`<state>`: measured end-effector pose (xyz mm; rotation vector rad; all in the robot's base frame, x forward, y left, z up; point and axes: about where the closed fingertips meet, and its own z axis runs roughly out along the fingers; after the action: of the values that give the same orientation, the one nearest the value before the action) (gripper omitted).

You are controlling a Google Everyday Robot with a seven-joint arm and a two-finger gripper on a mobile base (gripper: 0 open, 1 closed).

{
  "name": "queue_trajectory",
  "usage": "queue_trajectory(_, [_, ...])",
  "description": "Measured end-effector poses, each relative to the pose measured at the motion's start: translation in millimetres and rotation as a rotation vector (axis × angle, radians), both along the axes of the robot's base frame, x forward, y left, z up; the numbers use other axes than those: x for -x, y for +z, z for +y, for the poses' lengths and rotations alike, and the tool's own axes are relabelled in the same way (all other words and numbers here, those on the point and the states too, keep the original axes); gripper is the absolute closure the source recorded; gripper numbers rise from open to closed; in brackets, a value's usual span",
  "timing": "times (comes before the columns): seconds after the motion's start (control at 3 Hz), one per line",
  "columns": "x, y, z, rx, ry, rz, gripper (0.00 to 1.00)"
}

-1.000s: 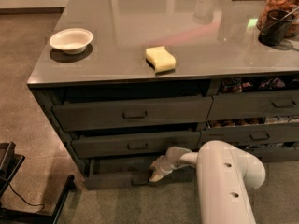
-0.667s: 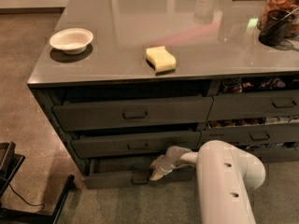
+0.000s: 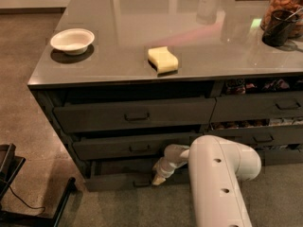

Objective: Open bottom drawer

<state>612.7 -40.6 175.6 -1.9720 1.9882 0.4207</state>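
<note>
One drawer matters for me: the bottom drawer (image 3: 111, 181), lowest under the bench (image 3: 118, 32), in the stack at the view's left. My hand (image 3: 158, 178) sits low at its small handle (image 3: 141, 184), because pulling there should slide it out straight. If the hand is clenched or released, I cannot tell.

No shift shows anywhere but in my arm and its pincer. The pincer (image 3: 158, 178) is nearly where it was, low against the bottom drawer (image 3: 113, 182) front.
</note>
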Motion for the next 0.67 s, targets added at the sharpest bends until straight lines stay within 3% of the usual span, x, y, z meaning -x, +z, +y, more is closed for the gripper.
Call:
queue_trajectory(0.33, [16.3, 4.6, -5.2, 0.033, 0.000, 0.049, 0.00])
queue_trajectory(0.67, [34.0, 8.0, -11.7, 0.052, -0.010, 0.097, 0.00])
